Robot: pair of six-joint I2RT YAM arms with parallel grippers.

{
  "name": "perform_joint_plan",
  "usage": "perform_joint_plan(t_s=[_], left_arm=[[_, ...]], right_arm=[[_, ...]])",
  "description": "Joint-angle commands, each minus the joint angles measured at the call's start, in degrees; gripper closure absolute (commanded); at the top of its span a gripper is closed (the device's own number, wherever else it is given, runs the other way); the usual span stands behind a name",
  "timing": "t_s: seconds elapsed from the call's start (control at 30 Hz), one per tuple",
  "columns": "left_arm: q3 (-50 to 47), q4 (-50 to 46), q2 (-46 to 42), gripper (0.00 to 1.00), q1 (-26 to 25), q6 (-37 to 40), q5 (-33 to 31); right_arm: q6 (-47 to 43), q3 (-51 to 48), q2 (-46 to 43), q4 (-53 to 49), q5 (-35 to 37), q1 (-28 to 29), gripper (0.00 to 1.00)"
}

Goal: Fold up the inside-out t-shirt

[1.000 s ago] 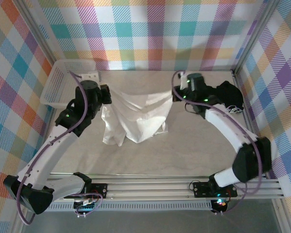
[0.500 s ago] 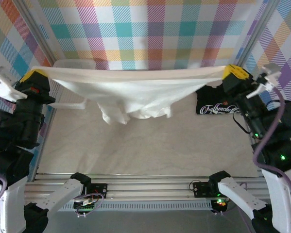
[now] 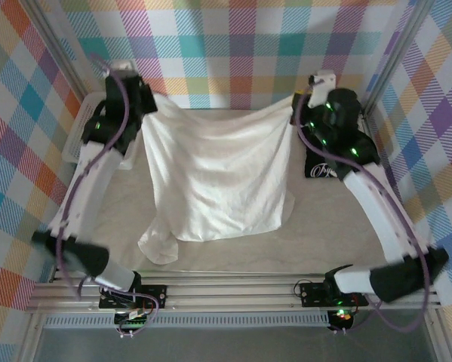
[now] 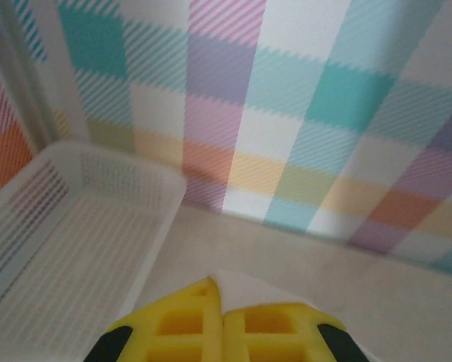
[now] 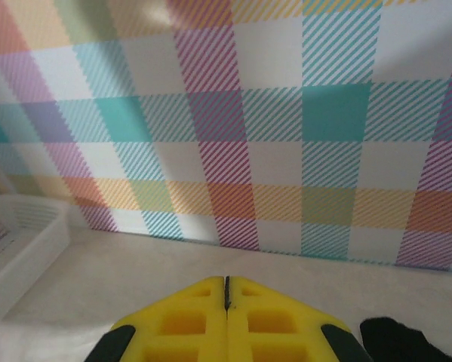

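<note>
Spreading step: left claw (image 4: 222,298) & right claw (image 5: 226,290) each pinched shut on a top corner of inside-out t-shirt (image 3: 218,173), stretched at far side, lower part draped on surface (image 3: 339,219). Next imo: lay flat, release, regrip for fold.

The inside-out t-shirt (image 3: 218,177) spreads across the middle of the surface (image 3: 339,226). A basket (image 3: 73,139) stands far left of it, and a second shirt (image 3: 324,167) lies to its right.

White script lettering on the black t-shirt (image 3: 321,170), partly hidden; it cannot be read.
</note>
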Motion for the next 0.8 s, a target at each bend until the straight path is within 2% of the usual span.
perform_joint_plan(t_s=[0.0,0.07,0.13,0.2,0.3,0.43,0.6,0.67,0.77], left_arm=[[22.15,0.31,2.61,1.00,1.28,2.01,5.23],[34.81,-2.14,5.84,1.00,1.28,2.61,7.79],[42.14,-2.46,6.52,1.00,1.28,2.92,9.63],[43.18,-0.95,4.31,1.00,1.28,2.90,10.78],[39.73,-1.10,-1.05,1.00,1.28,2.68,13.34],[20.06,-1.21,-13.28,1.00,1.28,1.26,19.38],[-21.00,3.64,-36.61,1.00,1.19,-8.68,27.14],[-37.96,6.51,-45.19,1.00,1.02,-13.45,31.63],[-58.22,4.36,-54.58,1.00,-0.15,-18.07,35.67]], right_arm=[[-0.40,12.20,0.36,10.73,0.77,-0.34,1.00],[0.01,17.78,1.10,11.45,-0.32,-0.38,1.00],[0.02,21.07,0.43,11.73,-1.47,-0.36,1.00],[0.21,23.13,-1.01,11.24,-2.70,-0.40,1.00],[0.22,22.33,-4.48,9.07,-4.54,-0.33,1.00],[0.25,12.50,-10.95,6.35,-4.47,-0.35,1.00],[4.41,-9.07,-23.60,0.53,-3.48,-0.37,1.00],[7.28,-21.10,-29.97,-0.53,-2.70,-0.33,1.00],[10.84,-34.76,-36.07,-5.21,-1.77,-0.35,1.00]])
